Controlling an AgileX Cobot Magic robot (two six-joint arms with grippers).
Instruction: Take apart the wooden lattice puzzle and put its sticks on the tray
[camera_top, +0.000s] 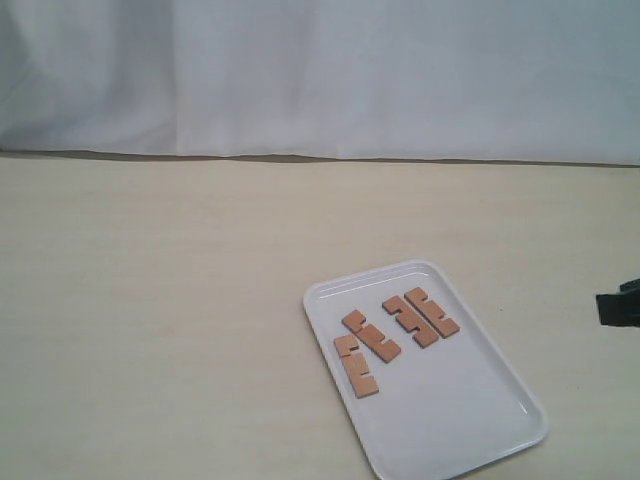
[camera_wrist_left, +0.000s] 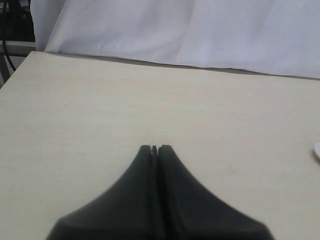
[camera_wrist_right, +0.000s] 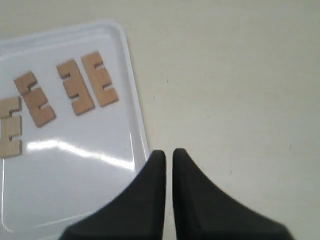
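Observation:
The white tray (camera_top: 470, 410) lies on the table at the front right. Several reddish-brown notched sticks rest flat on it, none interlocked: a pair side by side (camera_top: 432, 312) (camera_top: 410, 321) and two more nearer the tray's left rim (camera_top: 371, 337) (camera_top: 357, 368). No assembled lattice shows. The right wrist view holds the same tray (camera_wrist_right: 75, 170) and sticks (camera_wrist_right: 99, 79) (camera_wrist_right: 34, 99). My right gripper (camera_wrist_right: 169, 152) hovers over the tray's rim, jaws almost together with nothing between; in the exterior view it (camera_top: 620, 305) peeks in at the right edge. My left gripper (camera_wrist_left: 154, 147) is shut and empty over bare table.
A pale wooden table (camera_top: 150, 320) runs back to a white cloth backdrop (camera_top: 320, 70). The tray's corner (camera_wrist_left: 317, 151) just shows at one edge of the left wrist view. The left arm is outside the exterior view.

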